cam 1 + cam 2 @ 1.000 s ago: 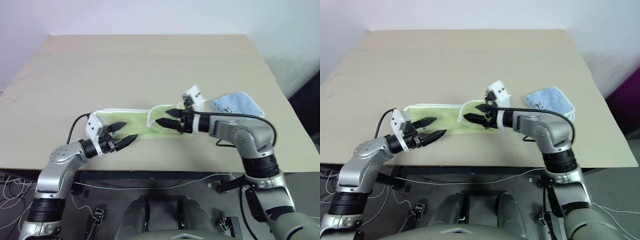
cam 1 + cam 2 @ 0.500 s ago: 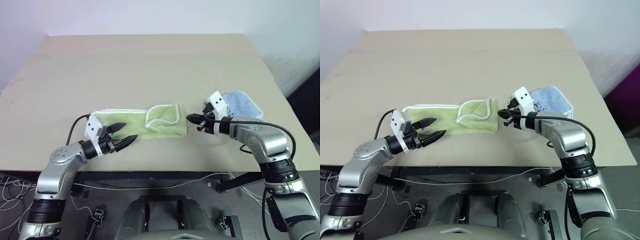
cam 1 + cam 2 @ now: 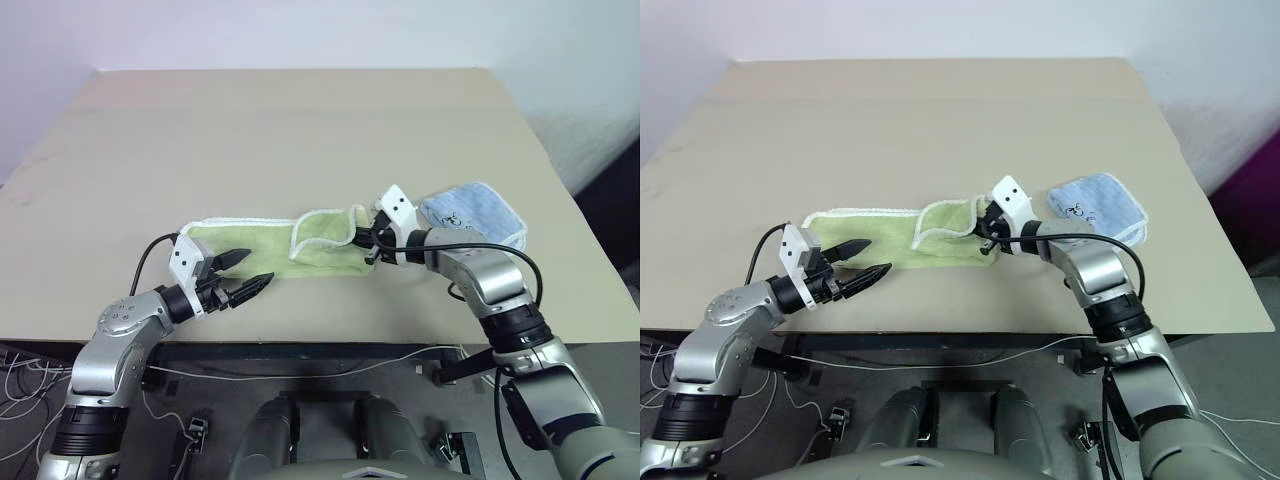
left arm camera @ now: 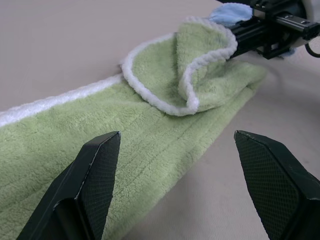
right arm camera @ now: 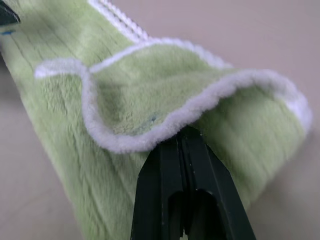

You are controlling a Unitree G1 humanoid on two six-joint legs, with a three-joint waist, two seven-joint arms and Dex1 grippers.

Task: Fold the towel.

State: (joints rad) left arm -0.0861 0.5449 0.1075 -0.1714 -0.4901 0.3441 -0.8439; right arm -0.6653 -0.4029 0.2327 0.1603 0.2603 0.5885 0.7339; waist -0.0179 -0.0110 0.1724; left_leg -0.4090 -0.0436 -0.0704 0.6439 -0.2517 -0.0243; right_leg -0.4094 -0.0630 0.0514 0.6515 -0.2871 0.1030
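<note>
the towel [image 3: 285, 248] lies as a long strip near the front edge of the table [image 3: 300, 130], running left to right, with its right end already turned back on itself so a white-edged flap sits loosely on top of the strip. the right gripper [image 3: 366, 241] has its two black fingers pressed flat together, and their tips are tucked under the raised white edging at the fold; from the wrist view they look shut with nothing clamped between them, so i'd judge it is nudging or smoothing the fold rather than carrying cloth, though whether a thread of edging is caught i can't say. the left gripper [image 3: 244, 272] hovers over the near left part of the strip with its jaws spread wide and empty, pointing along the towel toward the fold, seemingly waiting its turn or ready to pin that end. a small light blue cloth [image 3: 472, 212] sits just to the right of the right wrist, apart from the towel and out of the way. the flap is puffed up rather than flat, so the fold looks only partly settled and could spring open if left.
</note>
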